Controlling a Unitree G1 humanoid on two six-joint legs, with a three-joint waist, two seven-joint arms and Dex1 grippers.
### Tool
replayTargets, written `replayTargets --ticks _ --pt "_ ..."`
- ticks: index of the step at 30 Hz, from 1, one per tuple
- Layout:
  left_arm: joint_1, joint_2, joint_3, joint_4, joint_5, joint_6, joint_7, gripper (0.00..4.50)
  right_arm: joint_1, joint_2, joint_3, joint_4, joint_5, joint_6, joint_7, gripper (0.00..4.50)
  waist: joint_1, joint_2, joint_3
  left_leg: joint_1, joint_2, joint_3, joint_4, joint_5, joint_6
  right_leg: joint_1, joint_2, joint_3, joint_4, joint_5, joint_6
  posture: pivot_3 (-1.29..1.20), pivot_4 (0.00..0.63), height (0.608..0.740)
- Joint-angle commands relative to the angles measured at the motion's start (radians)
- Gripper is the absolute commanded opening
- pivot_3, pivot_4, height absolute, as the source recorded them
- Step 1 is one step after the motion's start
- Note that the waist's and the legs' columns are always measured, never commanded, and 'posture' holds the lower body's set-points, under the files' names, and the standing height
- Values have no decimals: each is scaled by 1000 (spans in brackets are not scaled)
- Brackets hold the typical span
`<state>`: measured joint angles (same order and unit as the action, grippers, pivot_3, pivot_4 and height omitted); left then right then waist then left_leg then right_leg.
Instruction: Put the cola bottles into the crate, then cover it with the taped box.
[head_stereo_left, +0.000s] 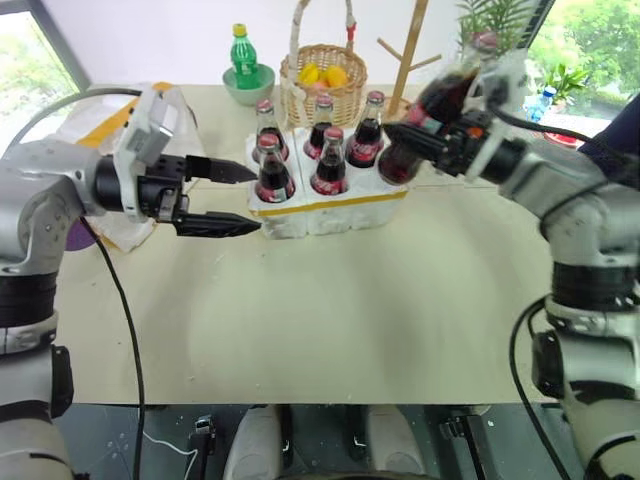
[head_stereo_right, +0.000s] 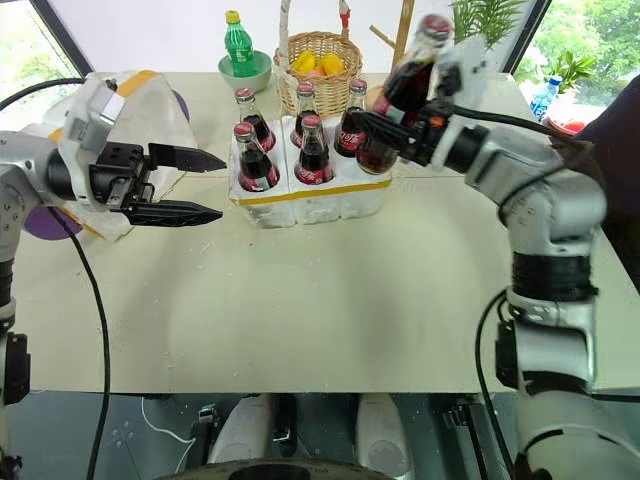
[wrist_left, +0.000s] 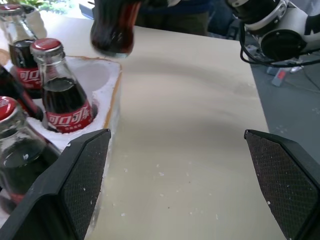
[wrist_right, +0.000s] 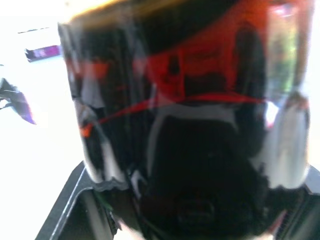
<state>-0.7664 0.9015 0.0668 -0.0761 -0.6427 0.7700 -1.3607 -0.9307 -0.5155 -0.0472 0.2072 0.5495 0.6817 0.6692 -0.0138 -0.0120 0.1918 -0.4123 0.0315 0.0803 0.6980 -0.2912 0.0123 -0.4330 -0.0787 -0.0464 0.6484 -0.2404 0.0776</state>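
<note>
Sixth cola bottle held over the crate's last hole.

The right gripper (head_stereo_right: 405, 128) has its jaws clamped on a tilted cola bottle (head_stereo_right: 400, 100), its base just above the crate's (head_stereo_right: 310, 200) right end; whether it touches the rim is hard to tell. Five cola bottles (head_stereo_right: 253, 160) stand upright in the crate on the worktop (head_stereo_right: 330, 290). The left gripper (head_stereo_right: 185, 185) hovers just beside the crate's left end, jaws spread wide and empty. The taped box (head_stereo_right: 150, 100) sits behind the left arm, beside the crate. A wicker basket (head_stereo_right: 318, 55) and a green soda bottle (head_stereo_right: 238, 45) stand behind.
</note>
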Motion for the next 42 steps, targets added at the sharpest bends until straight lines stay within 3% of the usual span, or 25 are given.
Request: replayTargets --ticks 1,5,9,12,13,16,21,25,28,30,33,36,39,42 --pt "7 12 43 -40 -24 -11 21 4500 -100 36 22 125 -86 -118 12 2838 0 0 0 -2 0 0 0 0 0 -2 0 0 0 0 0 0 150 740" --pt "24 25 59 -58 -36 -7 37 4500 -115 68 89 234 -183 -187 37 2838 1 0 0 -13 0 -1 1 4 -6 -11 0 0 1 0 0 0 150 740" --pt "49 39 77 -74 -48 0 52 4500 -108 105 111 327 -245 -221 36 2838 -3 0 0 -13 0 0 1 3 -6 -11 0 0 1 0 0 0 150 740" --pt "81 51 91 -95 -55 5 63 4500 -99 117 107 338 -267 -213 26 4241 -5 0 0 -12 0 0 1 3 -6 -11 0 0 1 0 0 0 150 740" --pt "92 55 96 -102 -57 5 66 4500 -95 118 105 332 -272 -213 25 4450 -5 0 0 -12 0 0 1 4 -6 -11 0 0 0 0 0 0 150 740" --pt "148 100 159 -125 -70 17 83 4500 -74 84 97 234 -267 -168 45 4450 -5 0 0 -11 1 -1 1 3 -6 -11 0 0 2 0 0 0 150 740" --pt "286 207 344 -170 -89 58 119 4500 -17 -66 60 -7 -201 -40 168 4450 -2 0 0 -12 2 -1 0 3 -5 -11 0 0 1 0 0 0 150 740" --pt "478 286 582 -190 -32 102 133 4500 22 -228 -2 -153 -114 77 278 4450 0 0 0 -12 2 0 1 3 -4 -11 -2 0 -1 0 0 0 150 740" --pt "737 309 795 -132 135 65 74 4500 49 -348 -106 -239 58 213 419 4450 -1 1 0 -11 2 0 0 1 -1 -11 -2 -1 0 0 0 0 150 740" --pt "853 316 864 -91 201 21 42 4500 67 -387 -141 -276 120 239 465 4450 -4 1 0 -8 2 1 -1 0 -1 -10 -1 -1 0 0 -1 0 150 740" --pt "893 389 831 110 311 -76 84 4500 51 -400 -157 -297 189 265 507 4450 -4 0 0 -3 3 1 -2 1 -2 -7 0 -2 0 -2 -3 0 150 740" --pt "815 470 711 292 341 -145 107 4500 54 -394 -176 -328 292 304 558 4450 3 0 0 -2 4 1 -2 1 -3 -6 -2 -2 0 -2 -7 0 150 740" --pt "627 519 504 451 356 -192 137 4500 62 -382 -161 -357 313 302 543 4450 8 0 0 -2 3 2 -3 1 -3 -7 -4 -2 -1 -2 -7 0 150 740" --pt "340 492 236 598 450 -235 147 4500 84 -364 -157 -374 317 291 515 4450 7 -1 -1 -5 1 3 -3 1 -2 -8 -5 -2 1 0 -4 0 150 740"
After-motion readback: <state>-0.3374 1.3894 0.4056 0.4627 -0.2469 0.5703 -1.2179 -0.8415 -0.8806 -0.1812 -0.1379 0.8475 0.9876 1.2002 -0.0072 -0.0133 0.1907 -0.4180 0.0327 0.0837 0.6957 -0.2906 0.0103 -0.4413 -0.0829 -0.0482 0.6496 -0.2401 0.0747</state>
